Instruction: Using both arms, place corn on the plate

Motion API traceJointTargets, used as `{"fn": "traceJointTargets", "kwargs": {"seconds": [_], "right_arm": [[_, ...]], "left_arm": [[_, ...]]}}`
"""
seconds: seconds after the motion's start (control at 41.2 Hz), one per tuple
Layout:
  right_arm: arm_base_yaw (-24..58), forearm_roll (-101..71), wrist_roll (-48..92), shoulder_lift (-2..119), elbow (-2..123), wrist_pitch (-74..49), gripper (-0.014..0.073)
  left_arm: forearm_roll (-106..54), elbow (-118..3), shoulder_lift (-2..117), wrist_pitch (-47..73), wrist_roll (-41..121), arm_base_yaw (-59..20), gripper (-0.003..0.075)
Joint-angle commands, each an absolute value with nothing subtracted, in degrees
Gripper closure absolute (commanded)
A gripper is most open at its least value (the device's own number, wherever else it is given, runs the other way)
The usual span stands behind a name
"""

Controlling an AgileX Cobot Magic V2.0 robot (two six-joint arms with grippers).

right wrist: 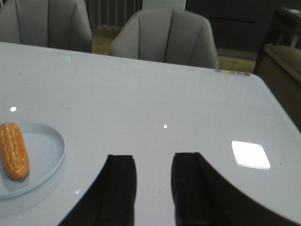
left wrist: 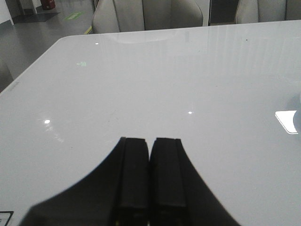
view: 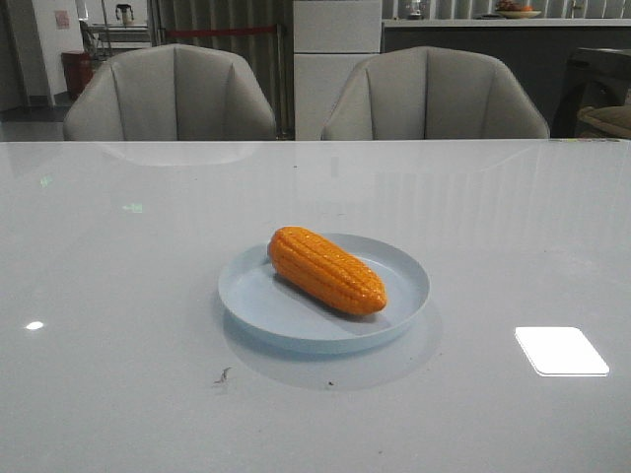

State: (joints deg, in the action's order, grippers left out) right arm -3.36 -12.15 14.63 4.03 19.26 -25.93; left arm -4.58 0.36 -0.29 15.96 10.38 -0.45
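corn [view: 325, 269] lies on plate [view: 325, 330], placement judged complete; left gripper [left wrist: 150, 174] jaws together, empty; right gripper [right wrist: 153, 188] jaws apart, corn well clear beside them

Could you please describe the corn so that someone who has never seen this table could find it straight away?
On the glossy white table, in front of the two grey chairs, sits one pale blue plate. The corn lies on it at a diagonal. It is the only orange thing there, tapered, with rows of bumpy kernels.
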Motion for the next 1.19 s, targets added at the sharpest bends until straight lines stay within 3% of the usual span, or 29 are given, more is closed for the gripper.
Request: {"fn": "traceJointTargets", "kwargs": {"seconds": [0.0,0.073,0.364,0.753,1.166], "right_arm": [[-3.73,-12.86,14.70,2.52,16.65,-14.86,0.0277],[-3.73,-12.86,14.70,1.38,13.48,-10.65,0.0281],[-3.73,-12.86,14.70,0.63,0.23,7.75,0.0543],[-3.66,-12.86,14.70,-1.95,-0.40,-0.31,0.0541],[-3.66,-13.09,14.70,-1.95,-0.40,-0.97,0.0541]], "left_arm": [[-5.29,2.51,-1.12,11.70,10.34,-0.33,0.0632],[-5.29,2.51,-1.12,11.70,10.34,-0.33,0.0632],[-5.29,2.51,-1.12,11.70,10.34,-0.33,0.0632],[-5.29,2.51,-1.12,11.70,10.34,-0.33,0.0632],[-5.29,2.51,-1.12,11.70,10.34,-0.33,0.0632]]}}
